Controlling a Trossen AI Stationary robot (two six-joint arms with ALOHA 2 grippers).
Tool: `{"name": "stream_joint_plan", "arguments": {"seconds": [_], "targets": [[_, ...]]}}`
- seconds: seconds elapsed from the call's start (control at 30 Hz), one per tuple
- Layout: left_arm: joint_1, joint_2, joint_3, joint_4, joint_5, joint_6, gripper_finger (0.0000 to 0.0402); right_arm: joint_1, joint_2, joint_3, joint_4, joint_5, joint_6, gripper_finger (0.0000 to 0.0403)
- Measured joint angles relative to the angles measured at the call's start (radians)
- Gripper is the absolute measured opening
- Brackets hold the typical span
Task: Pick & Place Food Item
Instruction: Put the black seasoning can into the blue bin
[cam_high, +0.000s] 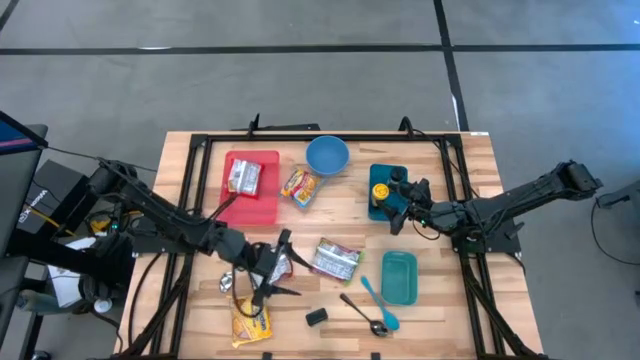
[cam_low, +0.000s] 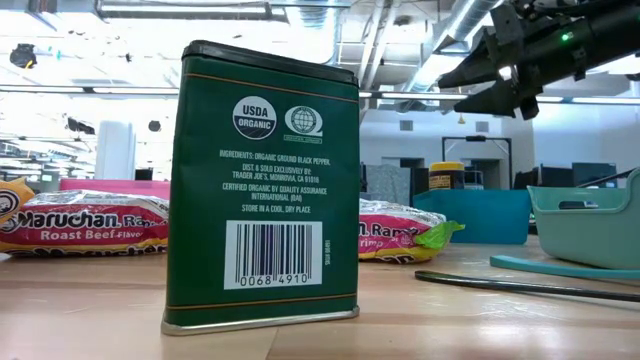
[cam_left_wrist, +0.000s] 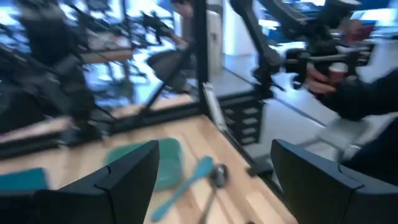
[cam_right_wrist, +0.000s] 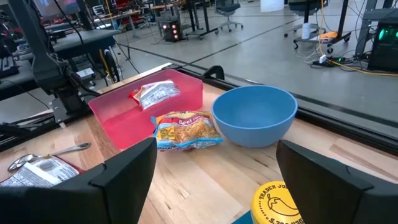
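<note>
Food packets lie about the table: a silver one (cam_high: 243, 178) in the red tray (cam_high: 262, 208), a ramen packet (cam_high: 300, 186) beside the blue bowl (cam_high: 327, 155), another ramen packet (cam_high: 335, 260) at mid-table, and a yellow packet (cam_high: 250, 325) at the near edge. My left gripper (cam_high: 279, 267) hovers open and level, just left of the middle ramen packet, nothing between its fingers (cam_left_wrist: 127, 180). My right gripper (cam_high: 398, 216) stands open above the yellow-lidded jar (cam_right_wrist: 280, 202), facing the bowl (cam_right_wrist: 255, 115) and the red tray (cam_right_wrist: 124, 112).
A green tin (cam_low: 262, 185) stands upright near the front edge. A teal bin (cam_high: 399, 277), a teal spoon (cam_high: 380, 303) and a metal spoon (cam_high: 362, 314) lie right of my left gripper. The jar sits in a teal tray (cam_high: 376, 209). A black frame (cam_high: 200, 150) borders the table.
</note>
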Motion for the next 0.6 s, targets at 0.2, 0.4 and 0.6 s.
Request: {"name": "stream_joint_plan", "arguments": {"seconds": [0.2, 0.4, 0.6], "targets": [[-0.055, 0.000, 0.000, 0.056, -0.236, 0.078, 0.0301, -0.010, 0.000, 0.000, 0.008, 0.000, -0.072, 0.0324], [-0.057, 0.000, 0.000, 0.060, -0.256, 0.077, 0.0301, -0.020, 0.000, 0.000, 0.008, 0.000, -0.076, 0.0324], [-0.057, 0.032, 0.000, 0.060, -0.290, 0.065, 0.0301, -0.045, 0.000, 0.000, 0.006, 0.000, -0.076, 0.0324]]}}
